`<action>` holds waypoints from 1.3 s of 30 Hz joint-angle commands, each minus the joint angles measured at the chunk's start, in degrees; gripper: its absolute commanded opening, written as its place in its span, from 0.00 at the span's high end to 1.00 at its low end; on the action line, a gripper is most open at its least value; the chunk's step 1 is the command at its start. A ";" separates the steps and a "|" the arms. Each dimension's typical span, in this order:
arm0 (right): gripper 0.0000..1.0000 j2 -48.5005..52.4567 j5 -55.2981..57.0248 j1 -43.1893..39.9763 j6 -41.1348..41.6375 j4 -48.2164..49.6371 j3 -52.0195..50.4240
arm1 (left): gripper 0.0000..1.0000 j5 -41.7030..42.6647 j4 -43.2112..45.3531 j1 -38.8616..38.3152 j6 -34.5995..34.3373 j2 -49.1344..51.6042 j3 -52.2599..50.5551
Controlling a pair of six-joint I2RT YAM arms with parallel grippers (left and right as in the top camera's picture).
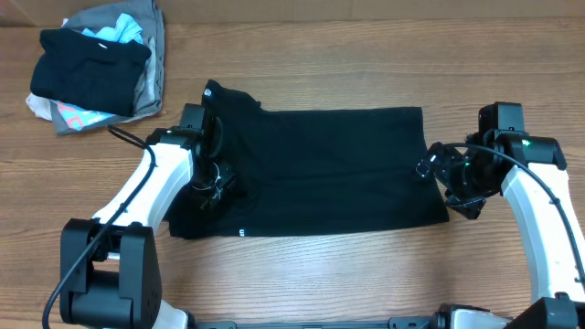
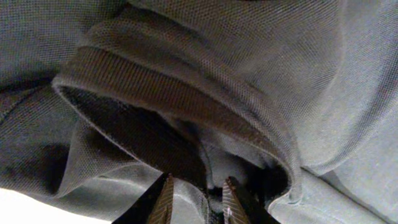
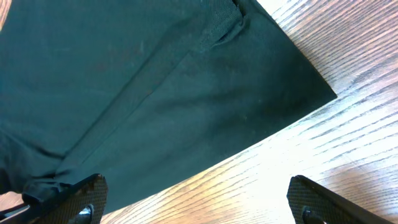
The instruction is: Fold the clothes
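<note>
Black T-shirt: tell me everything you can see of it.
The black T-shirt is plain, soft fine-knit fabric, lying mostly flat on the wooden table. A small white hexagon logo shows at its far left corner, a small white tag near the front edge. The right end is smooth with a straight hem; the left end is bunched into folds. The left pincer sits in those folds, jaws narrow at the cloth; the right pincer hangs open over the right hem.
</note>
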 commanded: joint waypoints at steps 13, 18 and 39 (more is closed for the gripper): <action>0.03 -0.09 -0.26 -0.11 -0.46 0.35 -0.24 | 0.96 0.13 2.16 0.37 1.03 6.32 0.63; 0.03 -0.09 -0.24 -0.11 -0.46 0.37 -0.24 | 0.96 -1.49 0.00 0.37 3.41 6.29 5.31; 0.03 -0.09 0.13 -0.11 -0.44 0.59 -0.24 | 0.20 -8.15 2.36 -1.03 19.30 6.67 13.18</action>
